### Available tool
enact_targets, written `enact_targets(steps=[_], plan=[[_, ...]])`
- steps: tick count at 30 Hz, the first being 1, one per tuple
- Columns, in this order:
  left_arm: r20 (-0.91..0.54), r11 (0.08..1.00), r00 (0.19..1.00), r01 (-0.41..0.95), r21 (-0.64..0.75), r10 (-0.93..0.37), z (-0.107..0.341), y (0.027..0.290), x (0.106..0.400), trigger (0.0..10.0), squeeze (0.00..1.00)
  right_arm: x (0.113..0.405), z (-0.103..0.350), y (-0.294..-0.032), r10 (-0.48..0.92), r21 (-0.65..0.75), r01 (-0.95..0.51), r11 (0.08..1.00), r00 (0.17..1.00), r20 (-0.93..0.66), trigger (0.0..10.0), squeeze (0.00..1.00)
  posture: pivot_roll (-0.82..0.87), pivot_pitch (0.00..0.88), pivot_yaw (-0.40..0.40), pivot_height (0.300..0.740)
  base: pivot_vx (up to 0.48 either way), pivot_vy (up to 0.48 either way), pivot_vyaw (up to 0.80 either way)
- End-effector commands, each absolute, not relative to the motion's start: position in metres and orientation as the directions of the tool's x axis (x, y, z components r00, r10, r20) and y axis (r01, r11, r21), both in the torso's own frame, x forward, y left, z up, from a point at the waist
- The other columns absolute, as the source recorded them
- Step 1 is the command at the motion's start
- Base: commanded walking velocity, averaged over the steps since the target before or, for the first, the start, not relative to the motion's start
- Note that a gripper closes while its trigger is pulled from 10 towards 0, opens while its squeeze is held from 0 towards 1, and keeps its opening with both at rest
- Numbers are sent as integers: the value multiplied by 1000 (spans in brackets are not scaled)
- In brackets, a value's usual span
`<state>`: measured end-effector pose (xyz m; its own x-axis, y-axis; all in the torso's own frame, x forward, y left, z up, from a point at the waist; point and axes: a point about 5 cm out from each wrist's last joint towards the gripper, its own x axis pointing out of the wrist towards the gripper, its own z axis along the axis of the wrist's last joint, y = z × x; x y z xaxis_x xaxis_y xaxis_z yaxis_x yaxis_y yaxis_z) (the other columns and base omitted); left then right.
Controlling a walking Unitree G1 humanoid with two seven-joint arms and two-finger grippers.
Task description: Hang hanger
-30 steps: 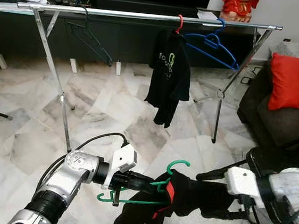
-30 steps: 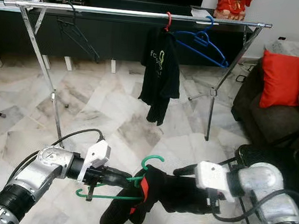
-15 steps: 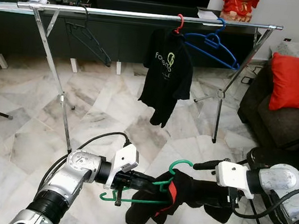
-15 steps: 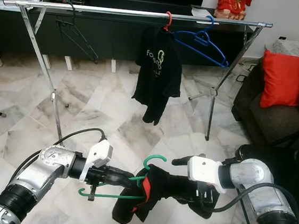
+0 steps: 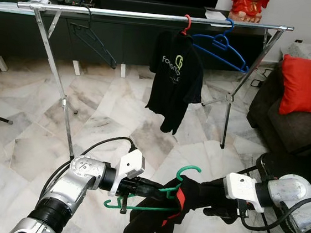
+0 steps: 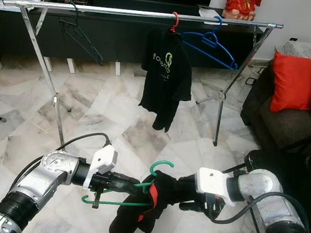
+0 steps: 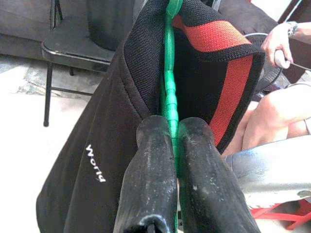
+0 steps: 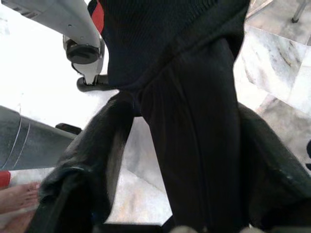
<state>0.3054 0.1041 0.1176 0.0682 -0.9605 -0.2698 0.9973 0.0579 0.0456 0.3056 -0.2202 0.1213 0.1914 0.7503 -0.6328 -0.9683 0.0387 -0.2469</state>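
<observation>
While the garment rail (image 5: 155,17) stands well off at twelve o'clock across the marble floor (image 5: 106,111), the left eye view shows the left pincer (image 5: 150,191) clamped on the green hanger (image 5: 161,198), whose long bar runs roughly nine to three o'clock and whose hook (image 5: 188,171) curls upward at one o'clock from the grip. A black garment (image 5: 176,208) with red trim drapes from it, and the right pincer (image 5: 205,197) reaches in from three o'clock against the cloth. The right eye view gives the same layout, with a black shirt (image 6: 165,78) and a blue hanger (image 6: 210,44) on the rail. In the left wrist view both fingers (image 7: 150,170) are pressed shut on the green bar. In the right wrist view the fingers (image 8: 87,160) are spread, with black cloth hanging between them. The left arm carries the hanger, so I judge it makes the lift to the rail.
</observation>
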Motion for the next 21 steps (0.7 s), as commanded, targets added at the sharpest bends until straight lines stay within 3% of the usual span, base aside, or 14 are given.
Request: enact_targets(steps=[1,21], plan=[[-244,29,48,996,80,-969,127,97,307,10000,0,306,122,-222,752,-242,-969,40,189,-631,0,0,-29,181,-92,740,0,0,0],[-231,24,45,995,95,-972,131,92,309,10000,0,305,116,-220,768,-205,-977,61,177,-616,0,0,-25,169,-94,740,0,0,0]])
